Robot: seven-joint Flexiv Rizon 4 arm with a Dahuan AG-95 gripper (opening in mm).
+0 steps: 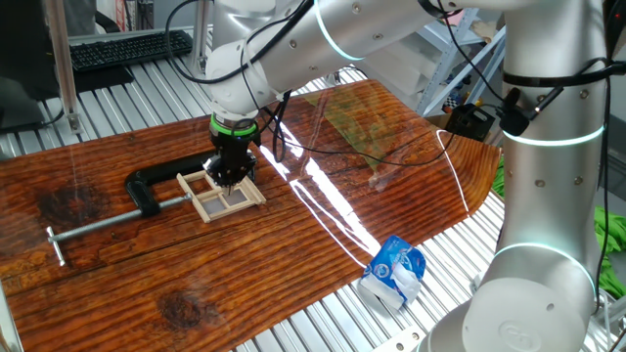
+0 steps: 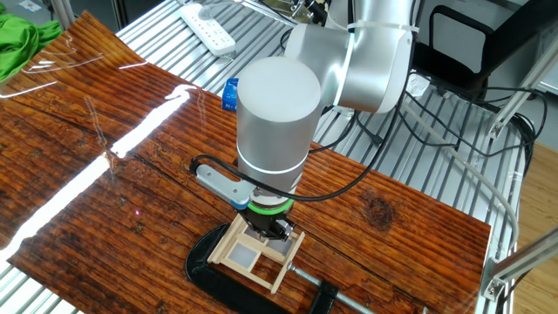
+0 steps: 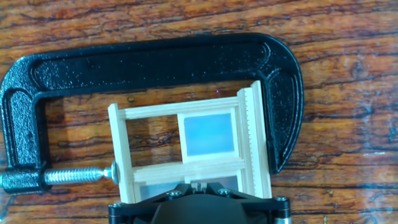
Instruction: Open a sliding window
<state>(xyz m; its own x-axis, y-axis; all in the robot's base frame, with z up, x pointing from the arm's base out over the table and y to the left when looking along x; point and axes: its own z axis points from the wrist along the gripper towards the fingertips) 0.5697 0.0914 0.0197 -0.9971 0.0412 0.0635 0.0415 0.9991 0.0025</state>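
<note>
The sliding window (image 3: 186, 167) is a small pale-wood frame lying flat on the wooden table, held in a black C-clamp (image 3: 155, 59). In the hand view its upper left pane shows bare table, and a bluish panel (image 3: 208, 134) fills the upper right pane. My gripper (image 3: 198, 185) is down on the near part of the window, with the fingertips drawn close together at the middle crossbar. I cannot tell if they pinch anything. The window (image 1: 223, 198) and gripper (image 1: 233, 176) show in one fixed view. In the other fixed view the arm hides part of the window (image 2: 253, 257).
The clamp's screw bar (image 1: 98, 223) sticks out to the left. A crumpled blue-white packet (image 1: 393, 272) lies at the table's near right edge. A keyboard (image 1: 127, 47) sits behind the table. A power strip (image 2: 209, 26) and green cloth (image 2: 17, 44) lie off the table.
</note>
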